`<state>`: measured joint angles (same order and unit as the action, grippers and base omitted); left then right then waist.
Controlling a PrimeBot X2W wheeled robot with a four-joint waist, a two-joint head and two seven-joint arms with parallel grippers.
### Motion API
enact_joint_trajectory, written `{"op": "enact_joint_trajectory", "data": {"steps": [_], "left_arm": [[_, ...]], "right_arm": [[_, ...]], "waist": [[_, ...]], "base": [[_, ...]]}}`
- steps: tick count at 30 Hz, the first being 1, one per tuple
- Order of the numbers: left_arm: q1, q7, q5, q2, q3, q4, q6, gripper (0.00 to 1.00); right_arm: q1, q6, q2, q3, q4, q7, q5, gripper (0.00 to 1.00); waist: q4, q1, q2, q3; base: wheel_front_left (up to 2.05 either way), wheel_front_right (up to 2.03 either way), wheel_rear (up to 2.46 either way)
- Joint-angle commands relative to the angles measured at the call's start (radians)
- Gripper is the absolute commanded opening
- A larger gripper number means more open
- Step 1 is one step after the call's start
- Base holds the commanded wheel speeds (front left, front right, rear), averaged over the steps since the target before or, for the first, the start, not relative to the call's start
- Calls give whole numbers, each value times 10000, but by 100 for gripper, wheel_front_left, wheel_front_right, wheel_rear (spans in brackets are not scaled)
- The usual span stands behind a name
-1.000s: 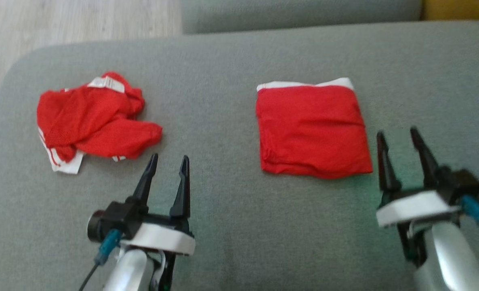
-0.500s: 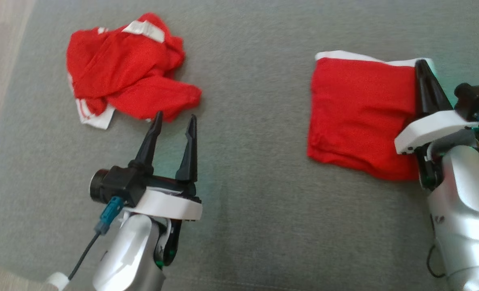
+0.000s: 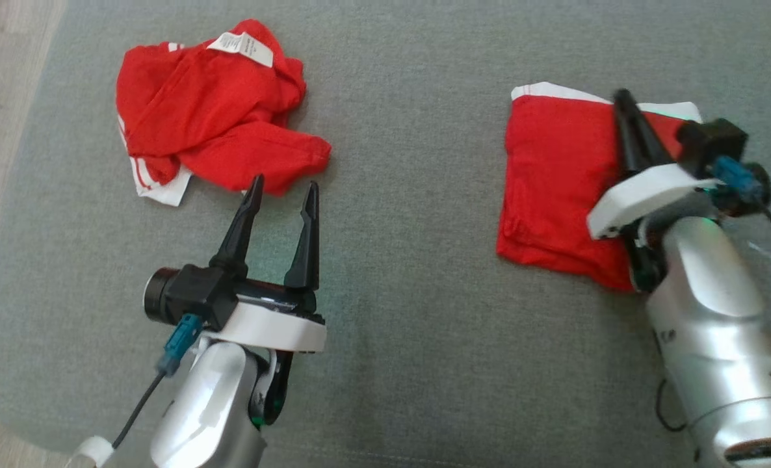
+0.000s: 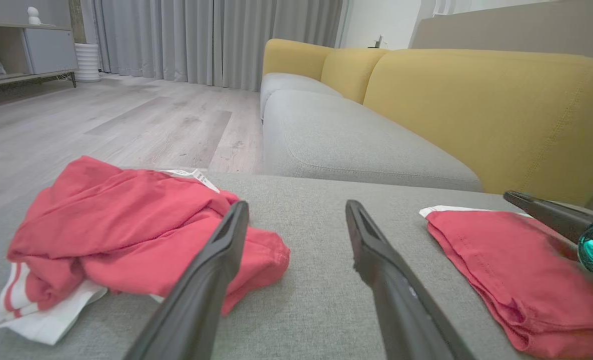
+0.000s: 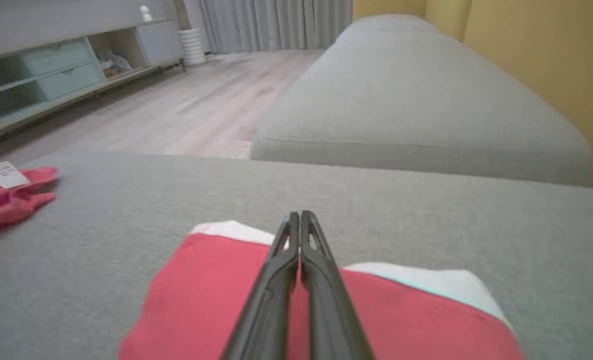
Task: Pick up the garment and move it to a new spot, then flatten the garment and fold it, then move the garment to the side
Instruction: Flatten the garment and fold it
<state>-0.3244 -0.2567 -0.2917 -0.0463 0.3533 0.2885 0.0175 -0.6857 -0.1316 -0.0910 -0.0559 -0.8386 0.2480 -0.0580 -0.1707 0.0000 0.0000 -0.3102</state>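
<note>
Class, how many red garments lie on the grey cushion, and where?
2. A crumpled red garment lies at the grey cushion's left, just beyond the open left gripper. A folded red garment lies at its right, with the shut right gripper over it. None seems hidden.

Your right pincer (image 3: 622, 97) is hanging, fingers together, over the folded red garment (image 3: 554, 175) while your left pincer (image 3: 285, 183) is hovering spread near the crumpled red garment (image 3: 210, 123).

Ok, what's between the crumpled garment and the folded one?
Bare grey cushion, as the head view shows. The open left claw points at the crumpled garment from nearer the robot, not in that gap.
</note>
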Motion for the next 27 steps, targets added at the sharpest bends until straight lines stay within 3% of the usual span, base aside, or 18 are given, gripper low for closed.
{"op": "enact_joint_trajectory", "data": {"steps": [1, 5, 9, 13, 18, 25, 26, 27], "left_arm": [[-194, -51, 25, -39, -364, -289, -1, 100], [-194, -51, -1, -39, -347, -276, 10, 100], [-125, -51, 0, -39, -301, -135, 47, 100], [-69, -51, 90, -39, -390, -95, 89, 100], [114, -51, 171, -39, -624, -106, 134, 100], [562, -51, 171, -39, -975, -134, 216, 100], [642, -51, 172, -39, -1035, -126, 209, 100], [724, -51, 167, -39, -1093, -119, 200, 100]], "right_arm": [[1, 9, 245, -537, 276, 133, -161, 0], [149, 9, 307, -1181, -308, 100, -252, 0], [96, 9, 372, -1775, -1839, -629, -757, 0], [-19, 9, 396, -2077, -2009, -303, -1398, 0], [113, 9, 366, -2027, -1135, 112, -1989, 0], [1547, 9, -75, -816, 1665, 134, -1636, 0], [1808, 9, -80, -600, 2000, 134, -1505, 40], [2067, 9, -72, -382, 2335, 135, -1358, 100]], "waist": [[56, 0, 0, 68], [100, 0, 0, 129], [176, 0, 0, 370], [354, 0, 0, 630], [720, 0, 0, 1082], [1413, 0, 0, 1758], [1511, 0, 0, 1851], [1605, 0, 0, 1930]], "base": [[0, 0, 0], [0, 0, 0], [0, 0, 0], [0, 0, 0], [0, 0, 0], [0, 0, 0], [0, 0, 0], [0, 0, 0]]}}
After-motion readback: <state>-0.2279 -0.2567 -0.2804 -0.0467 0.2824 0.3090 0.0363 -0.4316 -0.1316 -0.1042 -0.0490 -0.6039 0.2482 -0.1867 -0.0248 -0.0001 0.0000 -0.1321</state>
